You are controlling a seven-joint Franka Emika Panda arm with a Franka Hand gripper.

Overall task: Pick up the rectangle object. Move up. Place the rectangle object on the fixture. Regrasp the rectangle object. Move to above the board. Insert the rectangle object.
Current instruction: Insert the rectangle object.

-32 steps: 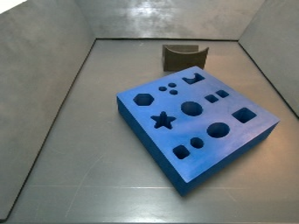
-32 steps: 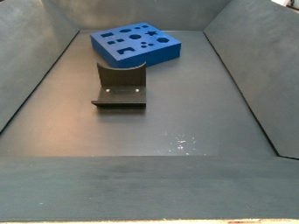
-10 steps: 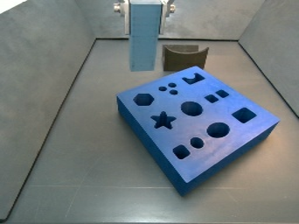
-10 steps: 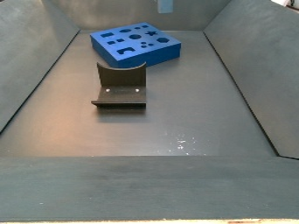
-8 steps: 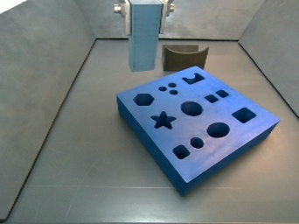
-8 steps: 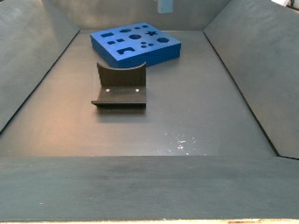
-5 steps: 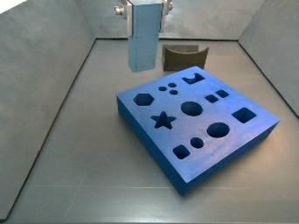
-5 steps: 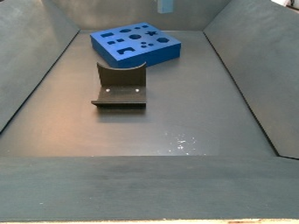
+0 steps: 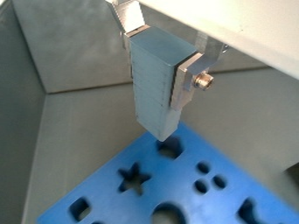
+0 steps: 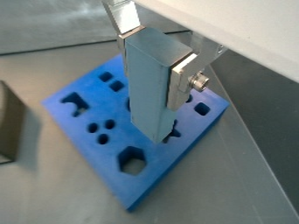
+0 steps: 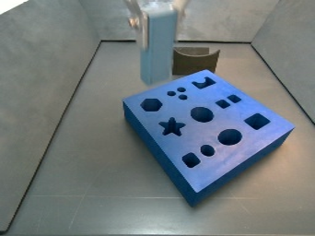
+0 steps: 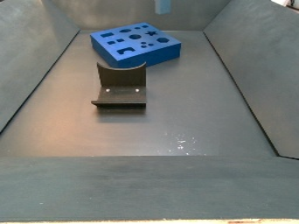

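My gripper (image 9: pixel 158 48) is shut on the top end of the light-blue rectangle object (image 9: pixel 156 87), which hangs upright. It also shows in a wrist view (image 10: pixel 149 87). Silver fingers (image 9: pixel 187 80) clamp both its sides. In a side view the gripper (image 11: pixel 157 11) holds the rectangle object (image 11: pixel 155 46) in the air above the far left corner of the blue board (image 11: pixel 209 129), well apart from it. The board lies below in both wrist views (image 9: pixel 176 188) (image 10: pixel 93 131). The dark fixture (image 11: pixel 194 60) stands behind the board, bare.
Grey sloped walls (image 11: pixel 50 83) enclose the floor. In a side view the fixture (image 12: pixel 121 86) stands in front of the board (image 12: pixel 136 44), and only the rectangle object's lower end (image 12: pixel 166 5) shows at the frame's top edge.
The gripper with the rectangle object has moved far sideways and down, into view above the board; it is motion-blurred now. Board and fixture have not moved.
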